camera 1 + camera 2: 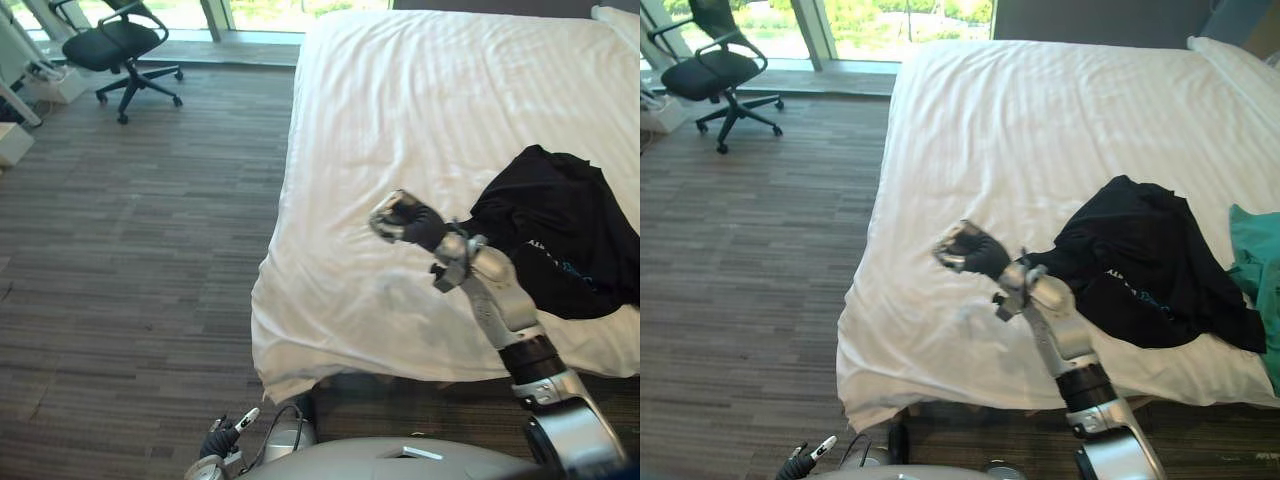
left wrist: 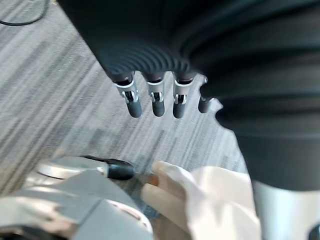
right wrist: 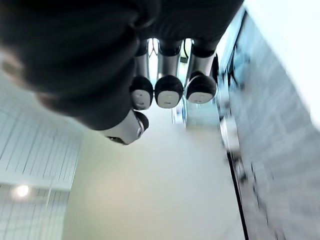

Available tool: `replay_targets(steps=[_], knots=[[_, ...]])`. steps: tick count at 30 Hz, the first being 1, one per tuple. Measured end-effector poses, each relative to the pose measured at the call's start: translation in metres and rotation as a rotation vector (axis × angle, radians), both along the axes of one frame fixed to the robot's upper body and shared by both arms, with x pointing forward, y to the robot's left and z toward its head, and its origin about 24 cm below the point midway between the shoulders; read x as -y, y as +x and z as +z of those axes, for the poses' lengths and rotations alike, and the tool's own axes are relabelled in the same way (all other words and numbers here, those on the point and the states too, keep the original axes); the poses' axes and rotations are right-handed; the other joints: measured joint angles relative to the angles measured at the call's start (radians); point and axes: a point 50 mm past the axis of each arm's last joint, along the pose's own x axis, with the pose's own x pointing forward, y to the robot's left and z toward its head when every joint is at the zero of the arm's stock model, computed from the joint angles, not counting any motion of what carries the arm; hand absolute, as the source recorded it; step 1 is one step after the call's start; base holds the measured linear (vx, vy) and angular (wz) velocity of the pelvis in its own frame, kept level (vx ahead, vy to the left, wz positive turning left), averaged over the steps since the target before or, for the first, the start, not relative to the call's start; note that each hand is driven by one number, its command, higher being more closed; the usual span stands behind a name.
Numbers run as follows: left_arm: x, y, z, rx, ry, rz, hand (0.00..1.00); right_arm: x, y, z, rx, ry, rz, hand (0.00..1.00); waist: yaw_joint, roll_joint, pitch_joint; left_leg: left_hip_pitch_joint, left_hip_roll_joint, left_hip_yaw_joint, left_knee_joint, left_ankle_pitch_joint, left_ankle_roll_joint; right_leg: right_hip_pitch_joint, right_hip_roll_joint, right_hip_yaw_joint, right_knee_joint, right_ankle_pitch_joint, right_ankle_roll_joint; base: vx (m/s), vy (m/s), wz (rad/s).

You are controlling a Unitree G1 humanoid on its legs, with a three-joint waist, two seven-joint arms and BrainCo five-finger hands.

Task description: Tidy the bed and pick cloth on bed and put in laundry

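In the left eye view the bed (image 1: 420,90) took up most of the scene, its white sheet fairly smooth. The black cloth (image 1: 560,235) lay crumpled on the bed near the foot edge, on the robot's right. The right hand (image 1: 400,218) was above the bed just beside that cloth, toward the bed's middle, with its fingers curled in and nothing in them. It was moving fast, not parked there. The left hand (image 1: 222,440) was held low beside the bed's foot, over the floor, likely kept clear because it had no job yet. An office chair (image 1: 120,45) stood well away from the bed, by the window.

The right eye view added a teal cloth (image 1: 1260,290) on the bed's right edge, touching the black one, so two pieces seemed to need collecting.

In the left wrist view the fingers (image 2: 157,102) pointed straight down at the floor (image 2: 60,90), relaxed and empty.

In the right wrist view the fingertips (image 3: 167,91) were folded back toward the palm, the thumb close by, gripping nothing.
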Motion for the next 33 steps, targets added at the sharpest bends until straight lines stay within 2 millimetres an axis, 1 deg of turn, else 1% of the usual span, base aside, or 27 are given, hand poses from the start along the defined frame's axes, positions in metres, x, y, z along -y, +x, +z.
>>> replay_targets(steps=[1,2,3,5,8,10,11,12,14,15,16,17,18,20,21,23,24,26,28,29,30,31,32,33], knots=[[-0.001,0.008,0.002,0.029,0.006,-0.006,0.00,-0.014,-0.001,0.005,0.010,-0.006,0.052,1.00,0.012,-0.005,0.028,-0.025,0.000,-0.007,0.000,0.015,0.000,-0.021,0.001,-0.005,0.001,-0.012,-0.005,-0.23,-0.037,0.18],[-0.002,0.017,0.004,0.062,0.003,-0.004,0.00,-0.026,-0.002,0.012,0.026,-0.009,0.095,1.00,0.023,-0.007,0.058,-0.054,-0.003,-0.019,0.000,0.030,0.000,-0.043,0.000,-0.014,0.004,-0.031,0.001,-0.24,-0.036,0.23],[0.000,0.022,0.005,0.082,-0.005,-0.003,0.00,-0.030,-0.003,0.014,0.033,-0.012,0.112,1.00,0.025,0.002,0.075,-0.067,-0.001,-0.030,-0.001,0.038,-0.002,-0.055,0.002,-0.022,0.013,-0.031,0.000,-0.29,-0.013,0.30],[-0.002,0.034,0.010,0.154,-0.018,0.021,0.00,-0.048,-0.006,0.019,0.045,-0.028,0.166,1.00,0.037,0.010,0.131,-0.110,0.011,-0.062,-0.001,0.051,-0.012,-0.109,0.010,-0.040,0.060,-0.052,-0.016,-0.24,0.005,0.32],[-0.003,0.044,0.013,0.202,-0.025,0.038,0.00,-0.060,-0.009,0.021,0.064,-0.055,0.196,1.00,0.055,0.014,0.170,-0.161,0.013,-0.102,0.000,0.070,-0.019,-0.170,0.010,-0.058,0.111,-0.066,-0.022,-0.11,-0.004,0.29],[-0.003,0.058,0.019,0.262,-0.028,0.039,0.00,-0.072,-0.007,0.020,0.073,-0.110,0.210,1.00,0.061,0.020,0.223,-0.194,0.013,-0.140,0.000,0.088,-0.025,-0.208,0.001,-0.081,0.165,-0.083,-0.028,-0.05,-0.027,0.35],[-0.003,0.061,0.021,0.276,-0.028,0.031,0.00,-0.074,-0.007,0.020,0.073,-0.118,0.209,1.00,0.064,0.020,0.234,-0.200,0.012,-0.144,0.000,0.095,-0.025,-0.217,-0.002,-0.086,0.178,-0.088,-0.025,-0.03,-0.033,0.36],[-0.001,0.067,0.023,0.302,-0.033,0.024,0.00,-0.077,-0.006,0.017,0.074,-0.142,0.200,1.00,0.076,0.025,0.257,-0.207,0.006,-0.155,0.001,0.104,-0.031,-0.226,-0.011,-0.095,0.204,-0.096,-0.020,0.00,-0.030,0.30],[0.003,0.076,0.026,0.330,-0.036,0.002,0.00,-0.080,-0.004,0.009,0.053,-0.182,0.182,1.00,0.090,0.031,0.268,-0.234,-0.004,-0.178,0.001,0.111,-0.029,-0.258,-0.025,-0.116,0.243,-0.119,-0.019,0.02,-0.045,0.40],[0.004,0.079,0.028,0.342,-0.036,-0.010,0.00,-0.081,-0.002,0.008,0.050,-0.196,0.168,1.00,0.091,0.034,0.269,-0.259,-0.008,-0.193,0.015,0.111,-0.028,-0.274,-0.029,-0.128,0.256,-0.126,-0.020,0.03,-0.059,0.40],[0.006,0.083,0.030,0.355,-0.038,-0.022,0.00,-0.081,0.002,0.006,0.045,-0.210,0.148,1.00,0.096,0.037,0.271,-0.283,-0.009,-0.200,0.029,0.113,-0.025,-0.294,-0.033,-0.135,0.272,-0.133,-0.023,0.05,-0.073,0.38],[0.011,0.090,0.032,0.372,-0.047,-0.051,0.00,-0.079,0.010,0.004,0.034,-0.234,0.103,1.00,0.110,0.050,0.278,-0.317,-0.018,-0.215,0.056,0.116,-0.021,-0.318,-0.041,-0.146,0.297,-0.144,-0.027,0.04,-0.058,0.35],[0.014,0.093,0.032,0.378,-0.054,-0.069,0.00,-0.077,0.014,0.003,0.027,-0.243,0.080,1.00,0.110,0.058,0.282,-0.328,-0.019,-0.221,0.065,0.115,-0.021,-0.324,-0.048,-0.156,0.308,-0.152,-0.026,0.03,-0.060,0.36],[0.026,0.104,0.035,0.406,-0.079,-0.127,0.00,-0.071,0.028,0.004,0.010,-0.257,-0.002,1.00,0.115,0.090,0.299,-0.359,-0.033,-0.244,0.084,0.115,-0.022,-0.354,-0.068,-0.171,0.358,-0.181,-0.028,-0.02,-0.064,0.35],[0.030,0.107,0.036,0.415,-0.084,-0.141,0.00,-0.068,0.033,0.006,0.008,-0.256,-0.029,1.00,0.116,0.098,0.303,-0.372,-0.035,-0.247,0.089,0.115,-0.022,-0.369,-0.075,-0.175,0.377,-0.189,-0.032,-0.05,-0.067,0.29],[0.039,0.121,0.041,0.449,-0.094,-0.187,0.00,-0.054,0.050,0.012,0.002,-0.241,-0.140,1.00,0.133,0.120,0.313,-0.421,-0.047,-0.253,0.105,0.116,-0.024,-0.434,-0.098,-0.182,0.445,-0.220,-0.038,-0.07,-0.072,0.18],[0.042,0.125,0.043,0.459,-0.095,-0.200,0.00,-0.047,0.054,0.012,0.003,-0.239,-0.174,1.00,0.139,0.125,0.314,-0.434,-0.053,-0.255,0.107,0.119,-0.025,-0.446,-0.106,-0.183,0.461,-0.227,-0.039,-0.05,-0.086,0.22],[0.049,0.139,0.050,0.506,-0.099,-0.231,0.00,-0.022,0.070,0.015,0.003,-0.233,-0.288,1.00,0.145,0.144,0.319,-0.478,-0.063,-0.273,0.122,0.128,-0.029,-0.497,-0.131,-0.190,0.524,-0.256,-0.043,-0.05,-0.074,0.35],[0.057,0.149,0.055,0.541,-0.109,-0.242,0.00,-0.015,0.074,0.023,0.023,-0.213,-0.317,1.00,0.149,0.153,0.321,-0.509,-0.070,-0.273,0.124,0.135,-0.030,-0.538,-0.146,-0.192,0.563,-0.274,-0.047,-0.07,-0.060,0.25],[0.065,0.156,0.059,0.557,-0.121,-0.276,0.00,-0.012,0.077,0.025,0.025,-0.200,-0.332,1.00,0.155,0.170,0.320,-0.533,-0.069,-0.274,0.138,0.136,-0.030,-0.559,-0.148,-0.194,0.574,-0.277,-0.051,-0.07,-0.058,0.13],[0.070,0.160,0.061,0.567,-0.127,-0.293,0.00,-0.011,0.078,0.026,0.028,-0.193,-0.342,1.00,0.159,0.176,0.317,-0.542,-0.069,-0.274,0.142,0.136,-0.030,-0.574,-0.150,-0.198,0.582,-0.279,-0.054,-0.08,-0.053,0.07],[0.078,0.165,0.065,0.589,-0.137,-0.316,0.00,-0.010,0.080,0.030,0.031,-0.173,-0.352,1.00,0.161,0.191,0.319,-0.560,-0.070,-0.273,0.146,0.137,-0.031,-0.594,-0.157,-0.199,0.598,-0.285,-0.058,-0.07,-0.037,0.05],[0.082,0.168,0.068,0.601,-0.141,-0.328,0.00,-0.009,0.081,0.032,0.035,-0.163,-0.357,1.00,0.161,0.198,0.315,-0.573,-0.070,-0.273,0.148,0.137,-0.031,-0.607,-0.158,-0.200,0.604,-0.288,-0.058,-0.08,-0.042,0.06],[0.087,0.173,0.072,0.621,-0.145,-0.342,0.00,-0.008,0.083,0.036,0.041,-0.132,-0.362,1.00,0.166,0.212,0.314,-0.593,-0.069,-0.273,0.152,0.141,-0.032,-0.627,-0.159,-0.199,0.617,-0.289,-0.059,-0.07,-0.040,0.07]])
